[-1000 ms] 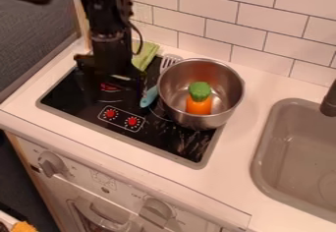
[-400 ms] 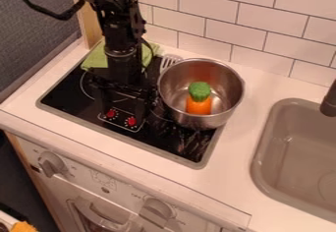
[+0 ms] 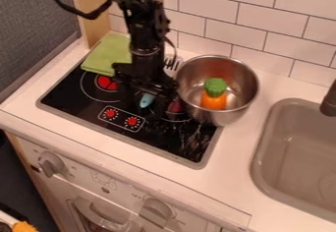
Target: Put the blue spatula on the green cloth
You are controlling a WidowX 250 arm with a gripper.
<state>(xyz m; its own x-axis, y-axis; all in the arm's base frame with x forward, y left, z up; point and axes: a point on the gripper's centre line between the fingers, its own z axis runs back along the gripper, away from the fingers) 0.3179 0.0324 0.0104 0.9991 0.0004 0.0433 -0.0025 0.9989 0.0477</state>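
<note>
The blue spatula is on the black cooktop, off the cloth, its rounded handle end showing below the pincer and its pale slotted head towards the wall, between the arm and the pot; the middle is hidden by the black pincer. Whether the pincer is spread, pressed together or pinching the spatula, I cannot tell. The green cloth lies at the cooktop's back left corner in the view, partly over its edge, just beside the arm. To the right stands the steel pot, holding an orange toy vegetable with a green top. Near the cloth is a red burner mark; two red dots sit in a white outline towards the front. The white surface runs around the cooktop to a grey sink with a dark tap at right. White tiles line the wall; oven knobs are on the front below.
</note>
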